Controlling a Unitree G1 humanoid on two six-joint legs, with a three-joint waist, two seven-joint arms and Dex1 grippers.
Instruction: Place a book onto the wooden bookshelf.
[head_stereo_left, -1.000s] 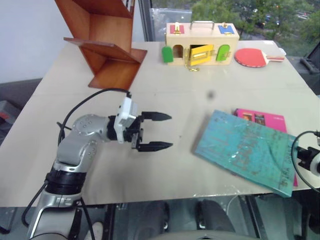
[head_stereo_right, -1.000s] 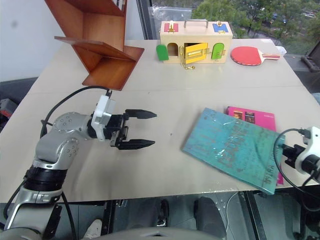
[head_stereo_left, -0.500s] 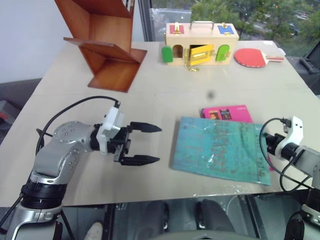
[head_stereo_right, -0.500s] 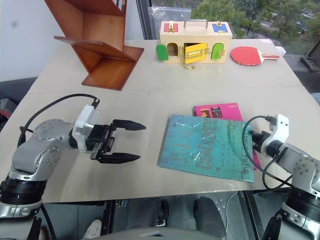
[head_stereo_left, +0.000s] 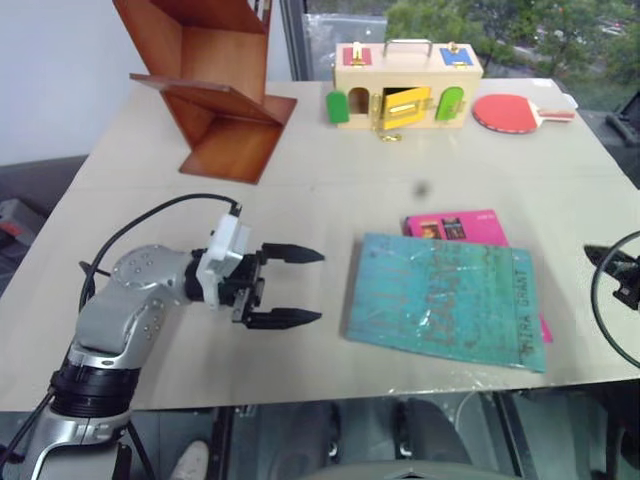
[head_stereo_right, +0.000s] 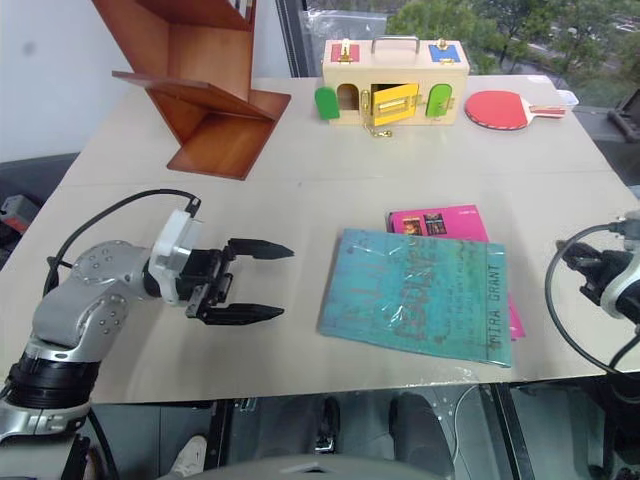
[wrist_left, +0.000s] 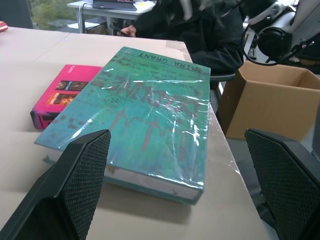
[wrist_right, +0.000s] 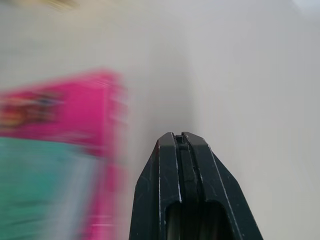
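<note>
So the teal-blue book (head_stereo_left: 445, 313) lies flat on the bench (head_stereo_left: 330, 190), near the front edge, cover up with a glossy plastic wrap, spine lettering on its right end. Nothing is gripping it. A smaller pink book (head_stereo_left: 455, 225) is tucked under its far right corner, with part of it sticking out behind the teal one and a thin strip showing along the right side.

The left hand (head_stereo_left: 290, 286) hovers just left of the book, pointing at it, black fingers (head_stereo_left: 292, 254) spread wide with nothing between them. From the left wrist view the book's near corner sits right in the gap between the two fingertips, but they're apart from it.

The right hand (wrist_right: 181, 145) is off to the book's right, above the bench top, fingers pressed together and holding nothing. Its wrist view is blurred, with pink and teal smears of the two books.

The wooden bookshelf (head_stereo_left: 210, 85), reddish-brown zigzag boards, stands well apart from the book, far back and to its left. Straight behind the book at the far edge there's a pale wooden box (head_stereo_left: 404, 85) with coloured doors, the yellow one open, and a red table tennis paddle (head_stereo_left: 512, 111) just right of the box.
</note>
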